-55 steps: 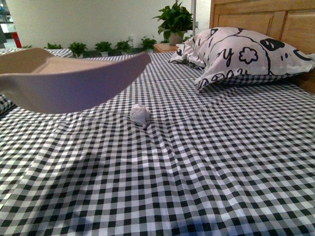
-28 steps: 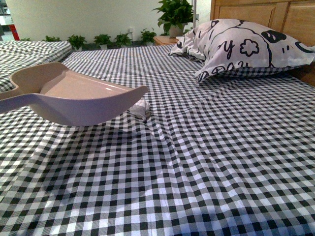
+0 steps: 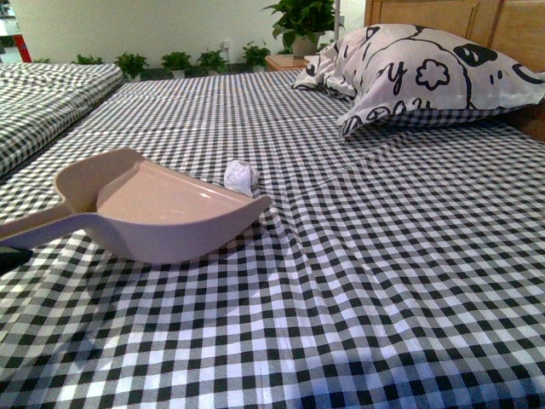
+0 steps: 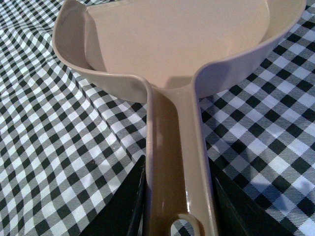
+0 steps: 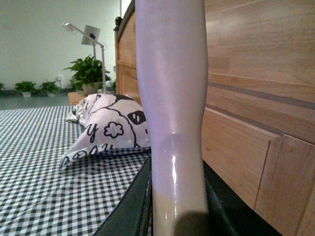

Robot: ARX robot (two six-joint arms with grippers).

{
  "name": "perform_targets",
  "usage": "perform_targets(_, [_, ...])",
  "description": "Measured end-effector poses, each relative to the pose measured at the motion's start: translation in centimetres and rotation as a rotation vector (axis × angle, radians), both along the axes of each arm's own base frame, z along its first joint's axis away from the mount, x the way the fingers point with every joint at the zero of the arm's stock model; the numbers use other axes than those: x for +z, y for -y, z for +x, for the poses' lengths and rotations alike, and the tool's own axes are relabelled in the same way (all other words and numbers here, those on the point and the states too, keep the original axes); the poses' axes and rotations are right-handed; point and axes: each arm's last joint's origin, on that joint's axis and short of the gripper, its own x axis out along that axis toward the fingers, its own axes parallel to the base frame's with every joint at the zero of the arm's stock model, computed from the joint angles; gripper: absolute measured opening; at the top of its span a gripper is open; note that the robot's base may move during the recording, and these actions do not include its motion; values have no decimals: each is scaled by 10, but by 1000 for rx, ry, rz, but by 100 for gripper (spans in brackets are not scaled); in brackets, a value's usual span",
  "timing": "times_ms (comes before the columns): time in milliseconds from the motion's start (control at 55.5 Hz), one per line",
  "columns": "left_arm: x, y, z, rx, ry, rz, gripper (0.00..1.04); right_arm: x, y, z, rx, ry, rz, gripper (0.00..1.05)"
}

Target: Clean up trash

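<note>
The trash, a small crumpled white paper ball [image 3: 240,177], lies on the checked bedspread [image 3: 358,281]. Just in front of it rests the pinkish-beige dustpan [image 3: 157,209], its open lip a short way from the ball. My left gripper [image 4: 178,196] is shut on the dustpan's handle [image 4: 174,147], with the empty pan [image 4: 182,34] stretching away from it. My right gripper [image 5: 177,196] is shut on the brush handle [image 5: 172,98], which stands upright in the right wrist view; its bristles are out of view. Only the tip of my left gripper shows in the front view, at the far left edge.
A patterned white pillow [image 3: 426,77] lies at the back right against the wooden headboard [image 5: 256,98]. A second checked bed [image 3: 43,102] is at the far left. Potted plants [image 3: 302,21] stand beyond the bed's far end.
The dustpan has come down from above the bedspread to rest on it, and its lip now sits just in front of the paper ball. The ball has not moved.
</note>
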Motion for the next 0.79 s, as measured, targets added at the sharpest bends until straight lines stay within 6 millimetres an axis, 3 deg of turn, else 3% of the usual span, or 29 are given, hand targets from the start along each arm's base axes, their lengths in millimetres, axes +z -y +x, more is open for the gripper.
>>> perform_targets(703, [-16, 3, -1, -29, -76, -19, 29, 0, 0, 0, 0, 0, 0, 21])
perform_targets(794, [-16, 3, -1, -29, -76, -18, 29, 7, -4, 15, 99, -267, -146, 21])
